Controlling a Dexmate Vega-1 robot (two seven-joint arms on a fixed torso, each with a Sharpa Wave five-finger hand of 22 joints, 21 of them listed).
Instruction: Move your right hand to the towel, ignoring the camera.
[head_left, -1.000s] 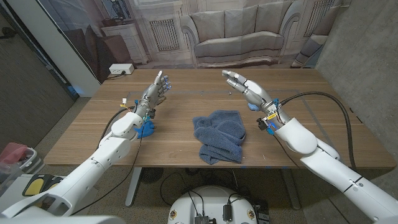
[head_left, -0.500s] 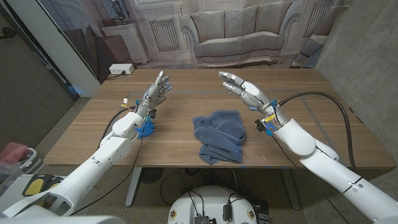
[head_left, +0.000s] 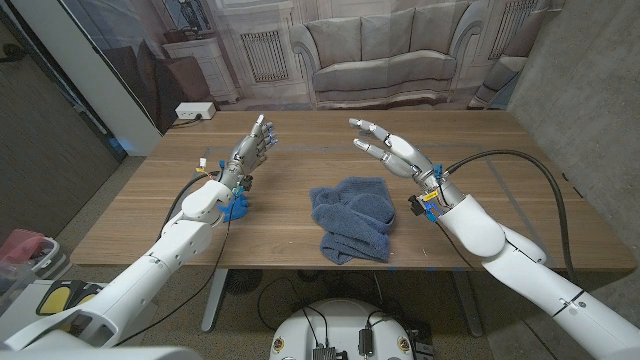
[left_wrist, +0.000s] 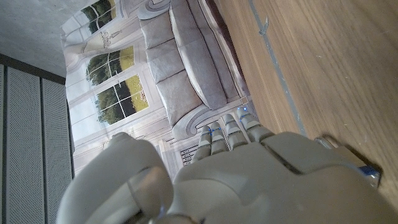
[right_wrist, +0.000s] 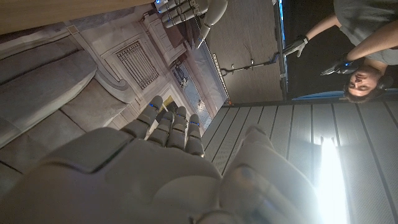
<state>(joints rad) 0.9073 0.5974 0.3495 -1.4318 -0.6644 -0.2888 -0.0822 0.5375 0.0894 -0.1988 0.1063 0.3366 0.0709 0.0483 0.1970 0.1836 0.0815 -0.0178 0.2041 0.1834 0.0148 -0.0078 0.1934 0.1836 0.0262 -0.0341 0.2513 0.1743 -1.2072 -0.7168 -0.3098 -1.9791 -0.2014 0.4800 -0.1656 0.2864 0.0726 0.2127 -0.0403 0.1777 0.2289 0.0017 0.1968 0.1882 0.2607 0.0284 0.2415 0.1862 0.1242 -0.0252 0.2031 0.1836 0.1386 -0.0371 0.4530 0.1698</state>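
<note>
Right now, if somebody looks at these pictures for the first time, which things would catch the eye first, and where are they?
Probably the crumpled blue towel, lying near the middle of the wooden table. Next, the two robot hands raised over the table: the right hand with fingers spread, just beyond the towel on its right side, and the left hand farther left, holding nothing. A backdrop picturing a grey sofa stands behind the table.

My head camera looks down over the table (head_left: 300, 215) from above. Each wrist camera sits close behind its own hand, turned, facing the sofa backdrop (left_wrist: 186, 74), which all three views share.
</note>
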